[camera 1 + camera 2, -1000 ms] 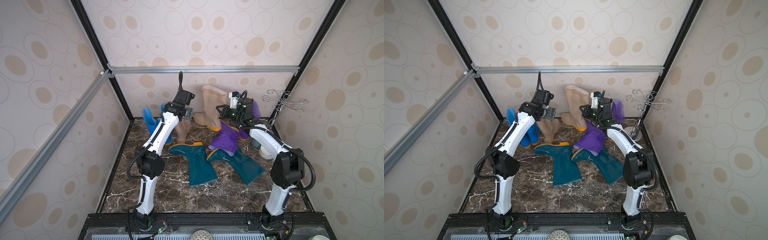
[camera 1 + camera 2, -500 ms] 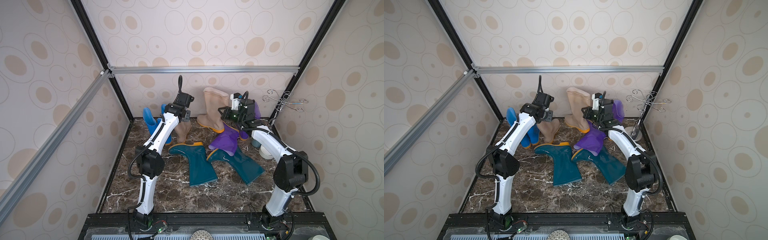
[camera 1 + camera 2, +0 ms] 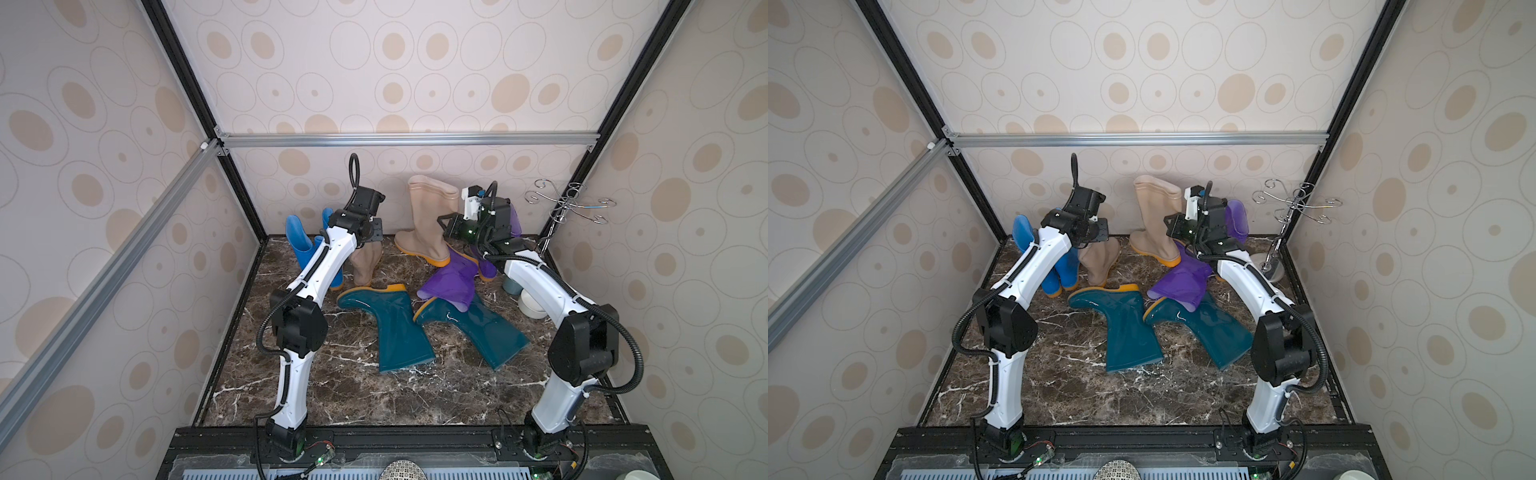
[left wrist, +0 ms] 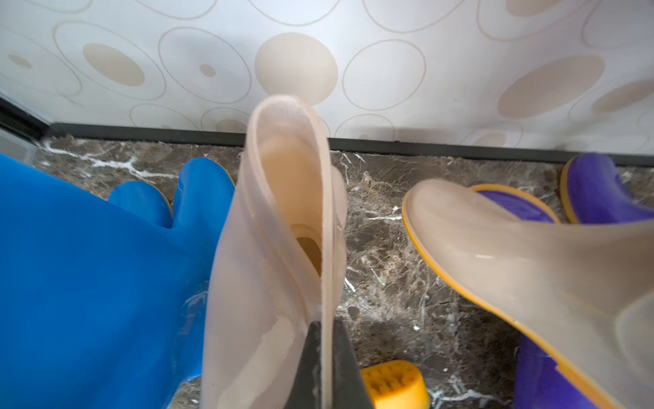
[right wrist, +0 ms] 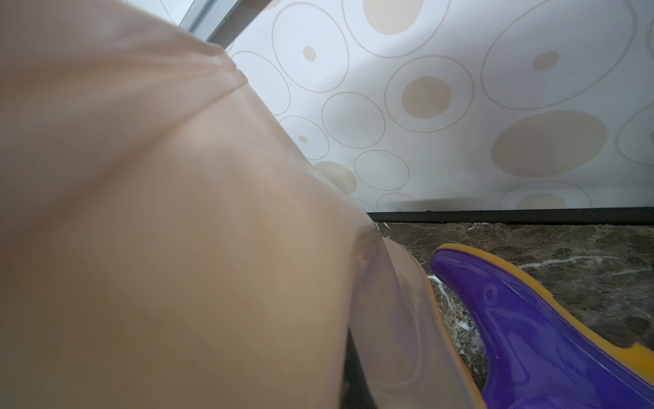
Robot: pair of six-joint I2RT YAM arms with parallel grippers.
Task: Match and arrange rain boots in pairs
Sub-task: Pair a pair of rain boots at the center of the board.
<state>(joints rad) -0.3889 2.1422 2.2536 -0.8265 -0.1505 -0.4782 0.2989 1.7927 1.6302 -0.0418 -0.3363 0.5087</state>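
Observation:
My left gripper (image 4: 322, 327) is shut on the shaft rim of a beige rain boot (image 4: 269, 248), which stands beside the two blue boots (image 3: 300, 239) at the back left. My right gripper (image 3: 451, 222) is shut on the shaft edge of the taller-standing beige boot (image 3: 428, 220), which fills the right wrist view (image 5: 141, 212); only one dark finger (image 5: 354, 371) shows behind its wall. One purple boot (image 3: 451, 282) lies over a teal boot (image 3: 473, 332). Another purple boot (image 3: 1237, 216) stands behind my right wrist. The second teal boot (image 3: 399, 328) lies flat mid-floor.
A grey-blue cup (image 3: 510, 284) and a white bowl (image 3: 530, 305) sit by the right wall under my right forearm. A wire hook stand (image 3: 569, 205) occupies the back right corner. Walls close in on three sides of the marble floor (image 3: 353, 390).
My left gripper has gone from open to shut on the beige boot's rim. The right arm and its boot have hardly moved.

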